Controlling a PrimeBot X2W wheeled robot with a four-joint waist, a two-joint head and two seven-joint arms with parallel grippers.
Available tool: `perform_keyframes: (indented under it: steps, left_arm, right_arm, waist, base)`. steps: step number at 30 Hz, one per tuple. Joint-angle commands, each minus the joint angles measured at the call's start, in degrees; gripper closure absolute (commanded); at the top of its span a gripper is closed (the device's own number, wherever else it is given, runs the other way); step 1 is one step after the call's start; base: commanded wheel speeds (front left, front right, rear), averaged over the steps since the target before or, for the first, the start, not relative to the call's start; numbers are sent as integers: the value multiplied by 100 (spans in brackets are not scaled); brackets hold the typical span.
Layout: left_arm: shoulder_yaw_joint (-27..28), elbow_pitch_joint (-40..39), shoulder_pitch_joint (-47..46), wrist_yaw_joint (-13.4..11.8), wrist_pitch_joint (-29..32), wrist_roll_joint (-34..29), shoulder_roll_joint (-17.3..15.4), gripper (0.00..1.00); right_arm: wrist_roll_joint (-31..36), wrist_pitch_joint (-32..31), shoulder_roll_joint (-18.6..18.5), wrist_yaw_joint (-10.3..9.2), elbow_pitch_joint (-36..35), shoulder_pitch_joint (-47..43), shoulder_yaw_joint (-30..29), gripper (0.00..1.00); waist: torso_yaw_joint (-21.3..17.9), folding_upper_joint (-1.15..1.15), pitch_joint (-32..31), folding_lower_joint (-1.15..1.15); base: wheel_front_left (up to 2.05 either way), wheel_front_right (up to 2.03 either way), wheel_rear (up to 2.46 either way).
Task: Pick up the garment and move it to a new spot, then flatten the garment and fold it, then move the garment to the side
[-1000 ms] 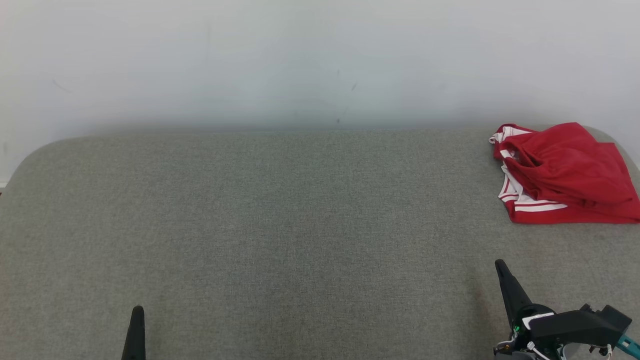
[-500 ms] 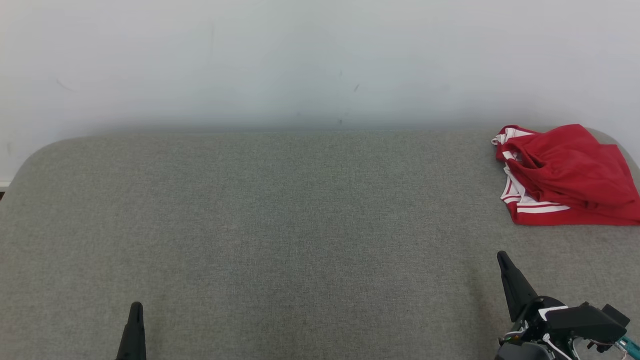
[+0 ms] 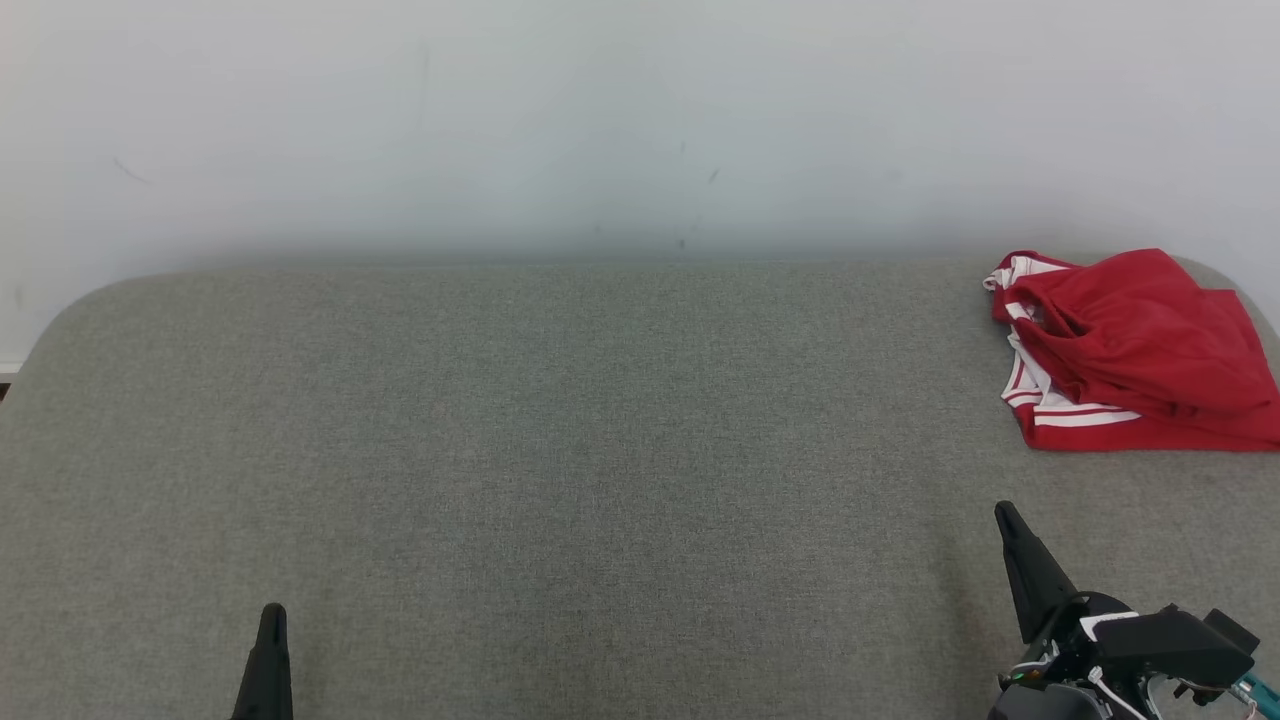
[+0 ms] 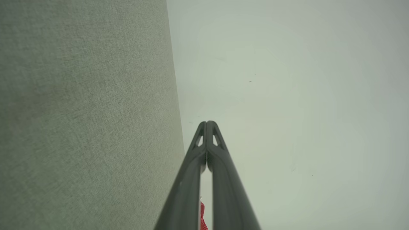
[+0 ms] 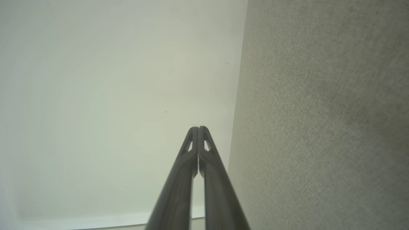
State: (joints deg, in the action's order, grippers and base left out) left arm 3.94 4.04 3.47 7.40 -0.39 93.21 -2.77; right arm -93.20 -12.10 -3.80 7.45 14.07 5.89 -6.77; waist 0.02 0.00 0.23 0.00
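Note:
A red garment [image 3: 1130, 345] with white stripes lies folded at the far right of the grey fabric surface [image 3: 600, 450], running past the picture's right edge. A sliver of the garment [image 4: 202, 217] shows between the left fingers in the left wrist view. My left gripper [image 3: 271, 612] is shut at the lower left, holding nothing; its tips [image 4: 207, 122] meet. My right gripper [image 3: 1003, 510] is shut at the lower right, below the garment and apart from it, with its tips [image 5: 198, 127] together.
A pale wall [image 3: 640, 120] rises right behind the surface's far edge. The surface has rounded far corners, the left one [image 3: 70, 310] near the picture's left edge.
The whole head view shifted slightly. The right gripper rose a little in the view over the first half second, then both arms held still. The garment lies where it was.

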Motion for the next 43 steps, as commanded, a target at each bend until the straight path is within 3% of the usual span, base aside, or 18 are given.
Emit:
perform_keyframes:
  steps: [1,43]
  left_arm:
    - [15,-24,69,22,5,33,-19,100]
    - [14,-24,69,21,4,33,-19,100]
  right_arm:
    - [16,-17,24,6,5,35,-15,100]
    - [69,-64,61,6,7,45,-76,100]
  waist:
    - [0,0,0,0]
    - [0,0,0,0]
  base:
    - [0,0,0]
    - [0,0,0]
